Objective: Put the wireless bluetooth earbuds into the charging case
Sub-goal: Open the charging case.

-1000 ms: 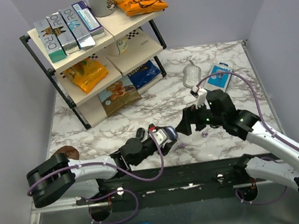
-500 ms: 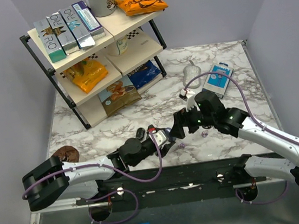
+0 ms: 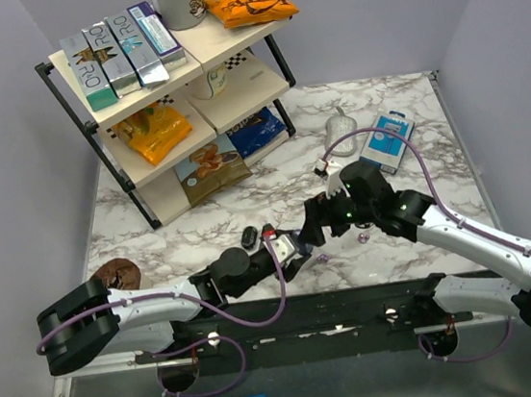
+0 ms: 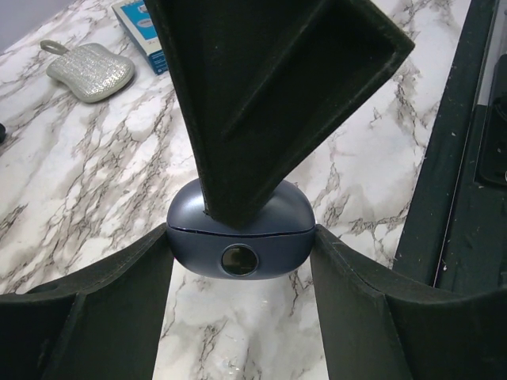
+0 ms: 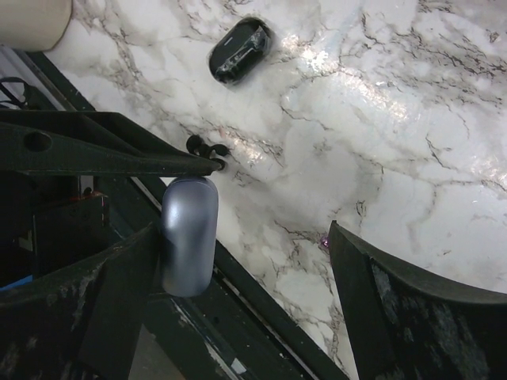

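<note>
Arms from both sides meet over the front middle of the marble desk [image 3: 410, 190] in the overhead view. The left claw [image 3: 288, 246] is clamped on the charging case [image 3: 285, 244], a small blue-grey pod held near the desk's front edge. The right claw [image 3: 310, 228] sits just beside the case on its right, tilted down toward it. One black oval pod lies on the desk just left of the case. Further back lie a silver pouch [image 3: 340, 133] and a blue box [image 3: 386, 137] near each other, and a shelf rack [image 3: 179, 122] loaded with packets stands at the back left. From the left wrist, the case sits squeezed between the two fingers [image 4: 103, 309], each touching one side. A seam runs across its front above a round dark dot, and the lid looks shut. One of the right claw's fingers [image 4: 261, 103] comes down from above and its tip hides the top of the case; whether it touches cannot be told. From the right wrist, the right claw's own fingers [image 5: 412, 317] stand wide apart, gripping nothing. The case hangs just beside the left-hand finger in that view, over the dark strip at the desk's edge. The black pod lies well beyond it, flat on the marble.
</note>
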Tool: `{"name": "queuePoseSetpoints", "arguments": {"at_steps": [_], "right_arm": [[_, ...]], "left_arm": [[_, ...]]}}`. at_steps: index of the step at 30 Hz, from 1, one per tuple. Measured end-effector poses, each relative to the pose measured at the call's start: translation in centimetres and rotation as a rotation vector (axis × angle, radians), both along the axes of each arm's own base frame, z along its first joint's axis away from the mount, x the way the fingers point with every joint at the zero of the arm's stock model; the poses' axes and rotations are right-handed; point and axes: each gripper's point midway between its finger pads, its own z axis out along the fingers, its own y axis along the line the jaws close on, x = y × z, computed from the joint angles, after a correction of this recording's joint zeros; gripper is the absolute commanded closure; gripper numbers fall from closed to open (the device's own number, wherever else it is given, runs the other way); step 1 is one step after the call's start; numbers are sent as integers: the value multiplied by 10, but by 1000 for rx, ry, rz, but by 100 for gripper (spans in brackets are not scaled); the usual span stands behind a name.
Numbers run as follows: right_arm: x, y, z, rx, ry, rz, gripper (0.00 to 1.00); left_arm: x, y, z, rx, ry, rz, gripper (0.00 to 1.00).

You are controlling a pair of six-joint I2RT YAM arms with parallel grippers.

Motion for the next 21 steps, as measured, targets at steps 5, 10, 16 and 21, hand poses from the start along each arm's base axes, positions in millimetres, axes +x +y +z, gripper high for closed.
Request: {"name": "queuePoseSetpoints", "arguments": {"at_steps": [5,10,16,21], "right_arm": [[2,-2,2,0,-10,-16,5],[4,-3,6,3,-24,-32,5],[6,-5,8,5,-33,-55,5],[9,-7,8,1,-34,-75,5]], "left_arm": [[-1,1,-1,2,-3,5,100],[0,1,1,0,-10,12,100],[1,5,1,-1,-14,27,100],[1,7,1,-1,-17,35,100]]}}
